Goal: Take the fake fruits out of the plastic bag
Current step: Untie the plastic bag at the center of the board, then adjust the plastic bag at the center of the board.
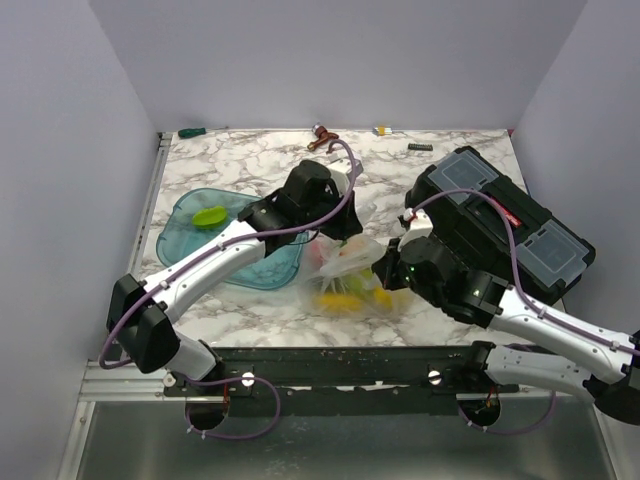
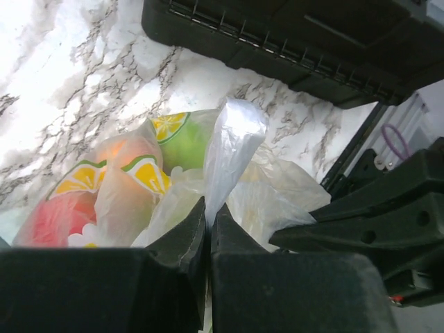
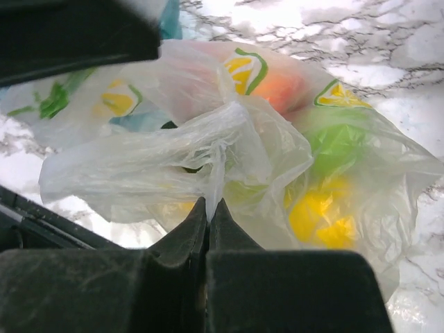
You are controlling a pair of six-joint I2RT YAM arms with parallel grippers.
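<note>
- Your plastic bag (image 1: pixel 350 262) lay crumpled on the marble table (image 1: pixel 240 165), just right of the teal tray (image 1: pixel 190 245). It was clear, crinkly film printed with yellow-green citrus slices.
- Two folds of its film were drawn up off the heap and bunched tight, while the rest sagged around the contents.
- You could see the fake fruits (image 1: pixel 345 298) inside, packed together and glossy through the film: a red one (image 2: pixel 48 218), an orange one (image 2: pixel 118 149), a green one (image 2: pixel 184 147), and a yellow one (image 3: pixel 312 215) low in the bag.
- One green piece (image 1: pixel 210 216) lay apart in the tray — you couldn't tell from above whether it was a fruit.
</note>
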